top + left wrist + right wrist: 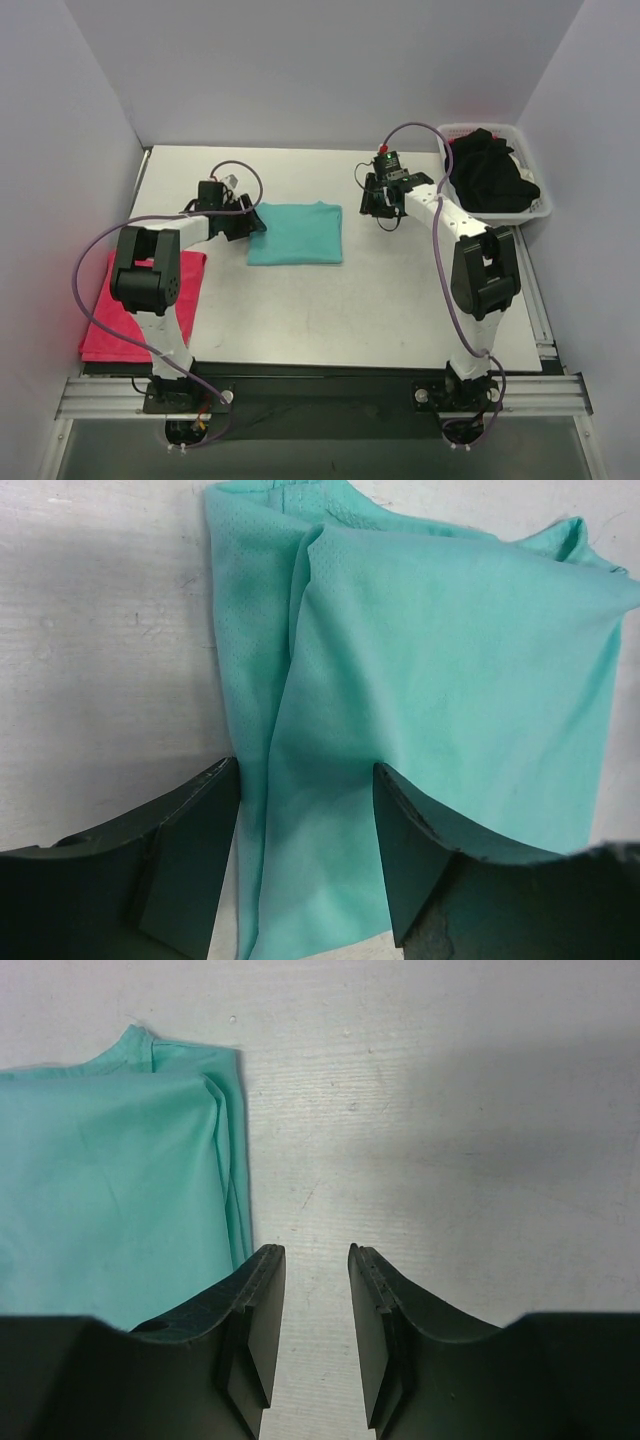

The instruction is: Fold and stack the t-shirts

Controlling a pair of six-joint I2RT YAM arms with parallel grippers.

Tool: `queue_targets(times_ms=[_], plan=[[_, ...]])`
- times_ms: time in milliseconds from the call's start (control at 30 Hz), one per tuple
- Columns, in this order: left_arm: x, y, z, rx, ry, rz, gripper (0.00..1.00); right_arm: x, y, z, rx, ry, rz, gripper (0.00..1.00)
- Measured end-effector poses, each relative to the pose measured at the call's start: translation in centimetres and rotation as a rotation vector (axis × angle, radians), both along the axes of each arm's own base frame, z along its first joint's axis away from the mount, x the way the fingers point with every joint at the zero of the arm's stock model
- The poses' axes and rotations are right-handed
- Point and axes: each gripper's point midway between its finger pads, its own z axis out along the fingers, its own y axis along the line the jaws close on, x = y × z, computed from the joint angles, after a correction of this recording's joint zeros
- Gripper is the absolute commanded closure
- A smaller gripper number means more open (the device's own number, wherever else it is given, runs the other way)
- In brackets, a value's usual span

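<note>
A folded teal-green t-shirt (295, 233) lies flat on the table, left of centre. My left gripper (254, 223) is at its left edge. In the left wrist view the gripper (305, 825) is open, with the teal cloth (440, 660) lying between the spread fingers (190, 850). My right gripper (377, 208) is to the right of the shirt. In the right wrist view it (315, 1300) is open and empty over bare table, with the shirt's edge (110, 1180) just to its left. A pinkish-red t-shirt (120, 315) lies at the table's left edge. Black t-shirts (490, 170) fill the basket.
The white slotted basket (540, 208) stands at the back right corner. Grey walls close in the table on the left, back and right. The left arm's body hangs partly over the pinkish-red shirt. A rail runs along the near edge by the arm bases.
</note>
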Motion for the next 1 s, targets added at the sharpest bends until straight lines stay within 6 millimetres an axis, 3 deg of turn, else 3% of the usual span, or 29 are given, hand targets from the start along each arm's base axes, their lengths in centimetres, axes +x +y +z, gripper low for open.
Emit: queue_targets(times_ms=[133,233,600,800,1000], plan=[[0.1,0.0,-0.2,0.013,0.032,0.003,0.39,0.0,0.1,0.0,0.004,0.001,-0.006,0.68],[0.0,0.0,-0.4,0.031,0.054,0.004,0.49,0.0,0.1,0.0,0.008,0.002,-0.010,0.69],[-0.4,0.1,-1.3,0.071,0.117,0.003,0.98,-0.1,0.0,-0.3,-0.002,0.002,-0.022,0.70],[0.1,0.9,-1.1,0.147,0.137,-0.003,1.00,0.0,-0.1,-0.3,-0.006,-0.001,-0.026,0.70],[1.9,4.8,0.6,0.308,0.121,0.042,1.00,0.0,-0.1,-0.3,-0.006,-0.001,-0.026,0.70]])
